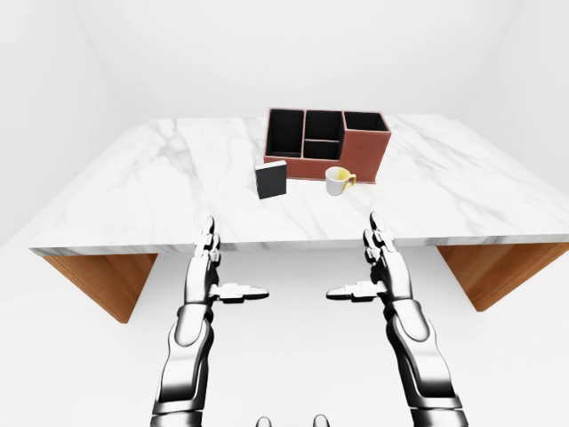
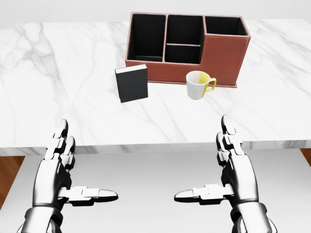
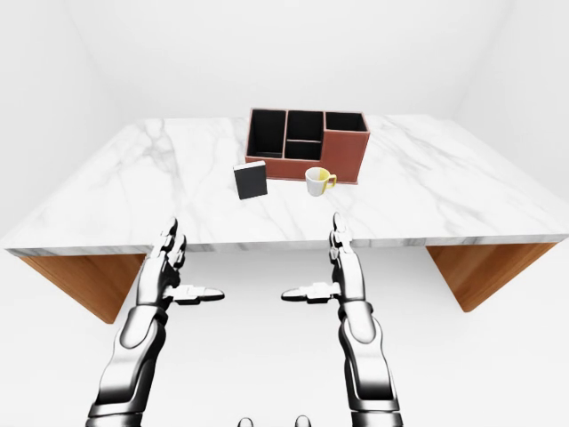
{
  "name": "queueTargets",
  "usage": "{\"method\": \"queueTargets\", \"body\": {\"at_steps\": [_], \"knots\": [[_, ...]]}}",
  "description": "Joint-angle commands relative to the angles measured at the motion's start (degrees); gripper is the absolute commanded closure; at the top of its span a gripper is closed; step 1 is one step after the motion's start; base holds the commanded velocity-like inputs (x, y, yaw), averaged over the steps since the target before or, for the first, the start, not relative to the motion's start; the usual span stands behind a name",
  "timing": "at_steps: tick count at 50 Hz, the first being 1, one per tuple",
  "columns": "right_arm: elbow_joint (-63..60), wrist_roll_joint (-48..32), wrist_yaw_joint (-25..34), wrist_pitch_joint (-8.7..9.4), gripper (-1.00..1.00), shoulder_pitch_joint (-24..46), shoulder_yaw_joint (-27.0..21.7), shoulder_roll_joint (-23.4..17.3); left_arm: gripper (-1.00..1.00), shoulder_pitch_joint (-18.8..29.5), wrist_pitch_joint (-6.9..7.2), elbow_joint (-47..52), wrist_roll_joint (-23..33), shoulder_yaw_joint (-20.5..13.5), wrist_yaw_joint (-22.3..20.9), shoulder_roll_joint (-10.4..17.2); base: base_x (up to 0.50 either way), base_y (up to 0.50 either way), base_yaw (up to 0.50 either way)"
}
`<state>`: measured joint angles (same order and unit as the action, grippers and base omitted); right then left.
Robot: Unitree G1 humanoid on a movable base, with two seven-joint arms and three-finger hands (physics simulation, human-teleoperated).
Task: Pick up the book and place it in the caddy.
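1 black boxy book (image 2: 131,83) stands beside a 4-compartment leather-brown caddy (image 2: 221,56).

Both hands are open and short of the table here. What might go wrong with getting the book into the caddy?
1. The book stands upright on the table; a poorly aimed reach may topple it.
2. The mug sits right of the book, near the caddy; the right hand might clip it.
3. The caddy's compartments look narrow, so the book may catch on a divider.
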<state>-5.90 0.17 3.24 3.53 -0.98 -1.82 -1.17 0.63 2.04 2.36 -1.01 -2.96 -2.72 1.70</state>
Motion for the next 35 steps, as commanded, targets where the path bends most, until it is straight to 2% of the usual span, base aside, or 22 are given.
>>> {"method": "queueTargets", "body": {"at_steps": [1,17,23,26,35], "knots": [[-8.99,0.09,0.48,1.47,-1.00,1.19,0.17,-0.07,-1.00,1.43,2.96,5.52,-0.68,-2.37,-0.55,1.25,0.00,0.00,0.00],[-18.55,0.75,-1.87,1.47,-1.00,8.88,-0.60,-0.65,-1.00,3.94,2.96,12.29,-0.08,-3.16,-0.87,1.92,0.00,0.00,0.00],[-20.58,-1.52,-0.72,1.47,-1.00,8.40,0.66,-1.22,-1.00,4.10,2.96,15.07,0.87,-3.19,-1.50,2.24,0.00,0.00,0.00],[-22.33,0.76,-0.88,1.47,-1.00,8.94,-0.99,-0.19,-1.00,4.10,2.96,16.24,0.55,-3.64,-1.67,2.18,0.00,0.00,0.00],[-25.79,2.34,-0.94,1.47,-1.00,10.35,-2.18,-1.21,-1.00,5.13,2.96,16.84,1.39,-2.68,-1.52,1.94,0.00,0.00,0.00]]}}
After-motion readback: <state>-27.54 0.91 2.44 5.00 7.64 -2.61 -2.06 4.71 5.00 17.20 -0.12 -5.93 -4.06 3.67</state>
